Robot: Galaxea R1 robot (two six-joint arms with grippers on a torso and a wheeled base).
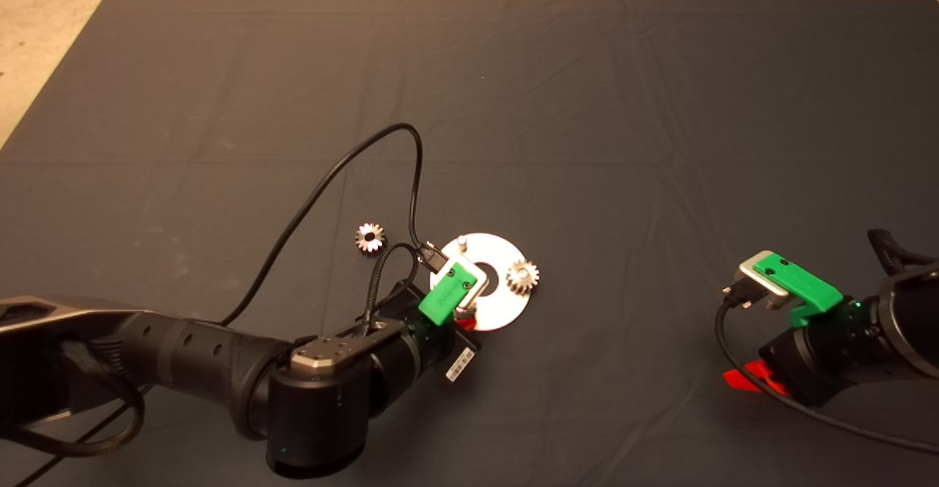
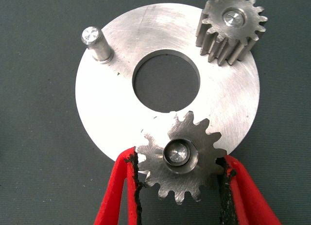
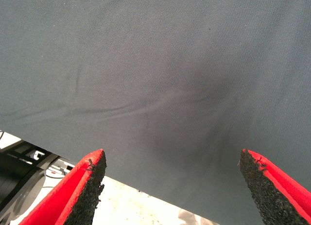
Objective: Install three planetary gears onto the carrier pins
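Note:
The silver carrier disc (image 1: 506, 309) lies mid-mat, also in the left wrist view (image 2: 107, 108). One planetary gear (image 1: 523, 276) sits on a pin at its right side (image 2: 232, 28). One carrier pin (image 1: 461, 241) stands bare (image 2: 96, 43). My left gripper (image 2: 179, 161) is shut on a second gear (image 2: 180, 162) that sits over the near pin, the pin's top showing in its bore. In the head view this gear is hidden under the left gripper (image 1: 463, 320). A third gear (image 1: 370, 237) lies loose on the mat, left of the disc.
My right gripper (image 1: 744, 381) waits open at the mat's lower right, over the mat's edge in its wrist view (image 3: 172, 186). A black cable (image 1: 411, 171) loops from the left wrist over the mat behind the disc.

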